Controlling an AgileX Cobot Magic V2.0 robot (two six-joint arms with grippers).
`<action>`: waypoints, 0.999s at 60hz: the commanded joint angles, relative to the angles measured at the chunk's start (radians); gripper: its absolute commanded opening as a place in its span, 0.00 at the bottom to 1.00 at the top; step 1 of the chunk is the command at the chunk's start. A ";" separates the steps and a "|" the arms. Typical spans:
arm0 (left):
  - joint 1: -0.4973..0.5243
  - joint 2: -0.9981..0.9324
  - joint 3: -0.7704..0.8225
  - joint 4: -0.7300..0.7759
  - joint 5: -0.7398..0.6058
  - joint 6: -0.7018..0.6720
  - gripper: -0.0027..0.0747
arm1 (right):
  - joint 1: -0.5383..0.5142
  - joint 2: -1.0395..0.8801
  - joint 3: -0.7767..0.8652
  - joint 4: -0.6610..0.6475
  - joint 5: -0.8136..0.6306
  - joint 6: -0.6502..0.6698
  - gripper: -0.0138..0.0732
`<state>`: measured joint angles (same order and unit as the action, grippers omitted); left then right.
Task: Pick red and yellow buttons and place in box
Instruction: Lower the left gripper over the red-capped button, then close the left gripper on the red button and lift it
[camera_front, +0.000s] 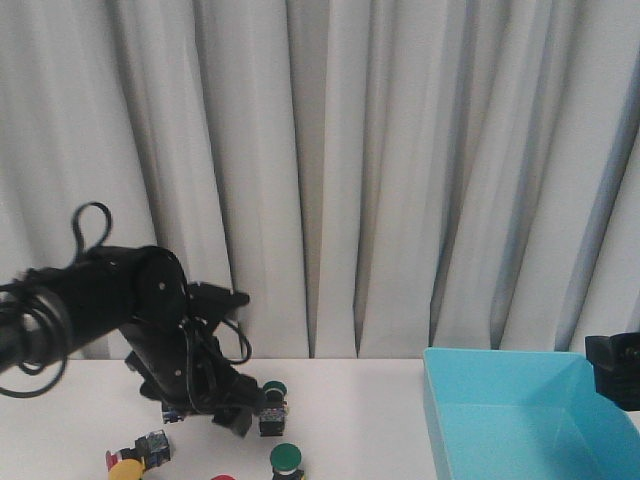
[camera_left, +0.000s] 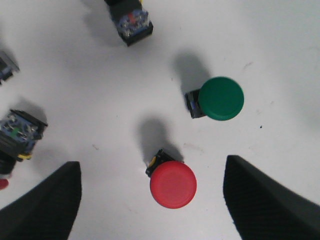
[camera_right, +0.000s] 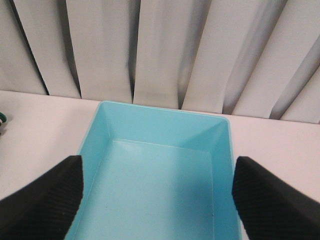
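A red button (camera_left: 173, 184) stands cap-up on the white table, between the fingers of my left gripper (camera_left: 152, 210). That gripper is open, empty and hangs above the button. In the front view the left gripper (camera_front: 226, 412) is well above the button cluster. A red cap (camera_front: 222, 478) shows at the bottom edge, and a yellow cap (camera_front: 126, 470) lies at the lower left. The turquoise box (camera_front: 470, 400) sits at the right. My right gripper (camera_right: 157, 200) is open and empty above the box (camera_right: 160, 125), which holds nothing I can see.
A green-capped button (camera_left: 221, 98) stands close beside the red one. Two green buttons show in the front view (camera_front: 275, 388) (camera_front: 286, 458). Dark switch bodies lie around (camera_left: 131, 22) (camera_left: 20, 132). A grey curtain (camera_front: 380, 170) hangs behind the table.
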<state>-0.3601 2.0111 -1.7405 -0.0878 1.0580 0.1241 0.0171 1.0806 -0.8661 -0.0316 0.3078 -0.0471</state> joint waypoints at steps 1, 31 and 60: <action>-0.002 -0.002 -0.051 0.007 0.032 -0.042 0.75 | -0.006 -0.014 -0.035 0.002 -0.058 -0.008 0.83; -0.003 0.094 -0.056 -0.021 0.086 -0.056 0.75 | -0.006 -0.014 -0.035 0.010 -0.040 -0.011 0.83; -0.003 0.128 -0.056 -0.082 0.104 -0.033 0.75 | -0.006 -0.014 -0.035 0.010 -0.037 -0.011 0.83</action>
<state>-0.3601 2.2003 -1.7673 -0.1484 1.1754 0.0872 0.0171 1.0806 -0.8661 -0.0221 0.3372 -0.0510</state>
